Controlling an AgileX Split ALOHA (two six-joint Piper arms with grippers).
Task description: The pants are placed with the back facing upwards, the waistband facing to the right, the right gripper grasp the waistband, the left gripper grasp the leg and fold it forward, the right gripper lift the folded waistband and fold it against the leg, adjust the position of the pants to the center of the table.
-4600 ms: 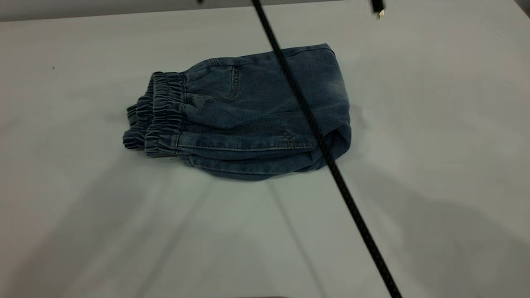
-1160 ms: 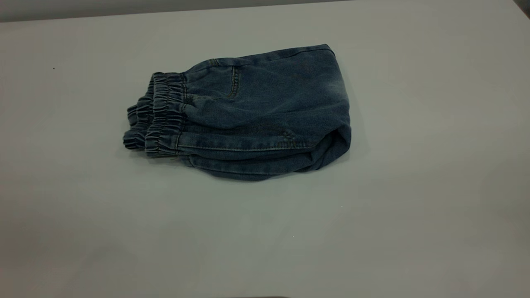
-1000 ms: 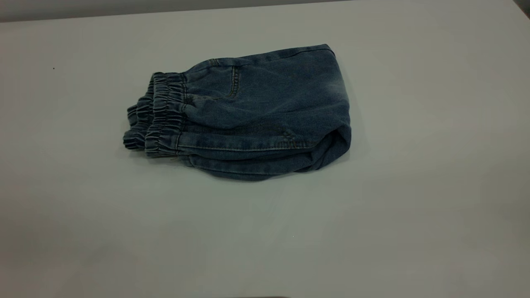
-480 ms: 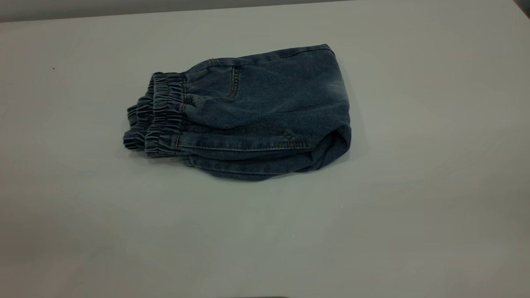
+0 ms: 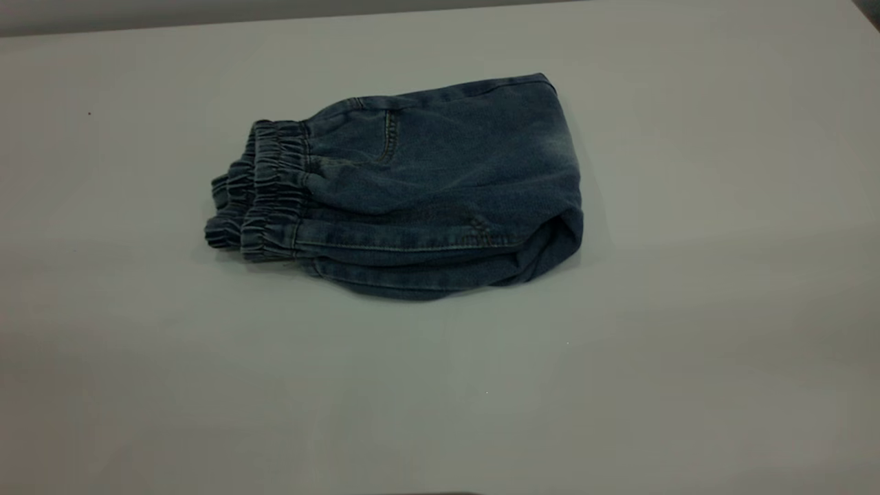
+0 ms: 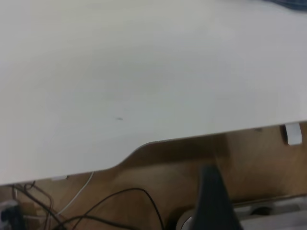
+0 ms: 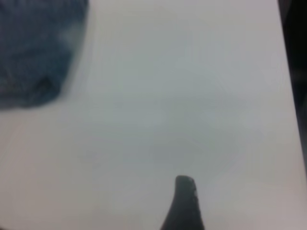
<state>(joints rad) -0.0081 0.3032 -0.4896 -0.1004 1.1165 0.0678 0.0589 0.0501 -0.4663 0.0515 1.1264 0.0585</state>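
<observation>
The pants (image 5: 419, 185) lie folded into a compact bundle on the table (image 5: 440, 392), a little behind its middle. Their gathered waistband (image 5: 265, 189) points to the left of the exterior view, and a back pocket seam shows on top. Neither gripper appears in the exterior view. A dark part of my right gripper (image 7: 184, 206) hovers over bare table (image 7: 192, 96), well away from the pants (image 7: 38, 52). My left gripper (image 6: 213, 201) hangs beyond the table's edge (image 6: 144, 143), over the floor, far from the pants (image 6: 293, 4).
In the left wrist view the table edge has a curved notch, with brown floor and black cables (image 6: 120, 201) below it. A dark strip (image 7: 296, 72) runs past the table's side edge in the right wrist view. Bare tabletop surrounds the pants.
A black cable and a bit of an arm that crossed the exterior view 4.6 s ago have gone. Over the last second the pants have not moved.
</observation>
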